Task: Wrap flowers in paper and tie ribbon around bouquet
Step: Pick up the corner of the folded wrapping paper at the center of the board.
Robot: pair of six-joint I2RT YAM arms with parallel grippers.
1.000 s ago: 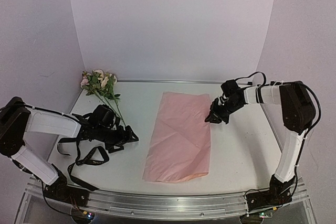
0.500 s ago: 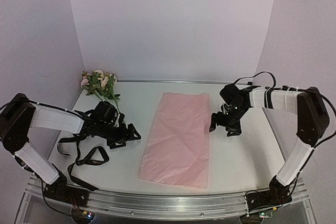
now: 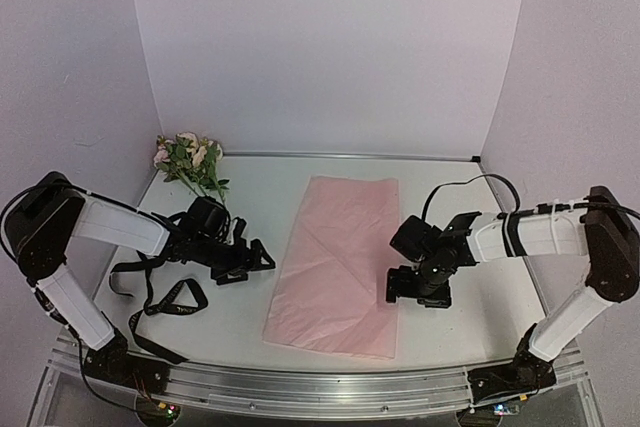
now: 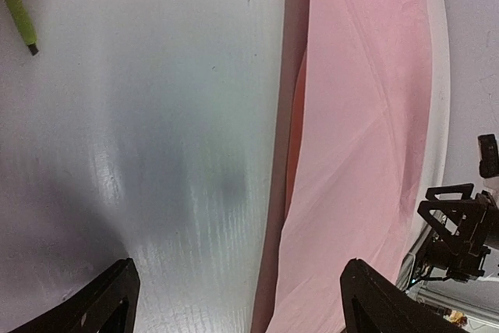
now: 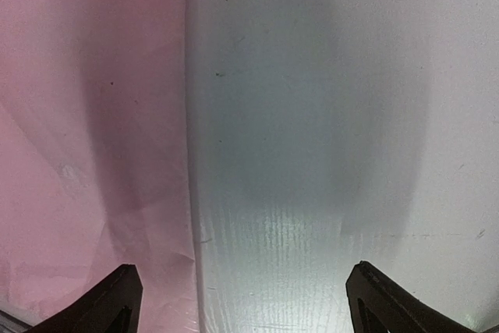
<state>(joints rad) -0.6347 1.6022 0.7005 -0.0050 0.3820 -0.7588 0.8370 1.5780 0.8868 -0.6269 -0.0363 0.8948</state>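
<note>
The pink paper (image 3: 335, 262) lies flat in the middle of the table. The flowers (image 3: 190, 162) rest at the far left corner, stems pointing toward the near side. The black ribbon (image 3: 160, 297) lies in loose loops under the left arm. My left gripper (image 3: 258, 262) is open, low over bare table just left of the paper (image 4: 366, 130); a green stem tip (image 4: 19, 13) shows in the left wrist view. My right gripper (image 3: 418, 292) is open and holds nothing, straddling the right edge of the paper (image 5: 86, 115).
White walls close in the table on the left, back and right. A metal rail (image 3: 320, 382) runs along the near edge. In the left wrist view the right arm's gripper (image 4: 460, 228) shows beyond the paper. Bare white table (image 5: 312, 115) lies right of the paper.
The right gripper has let go of the paper's right edge, opened, and moved toward the near side along that edge. The paper's raised near end dropped flat. The left gripper crept right toward the paper.
</note>
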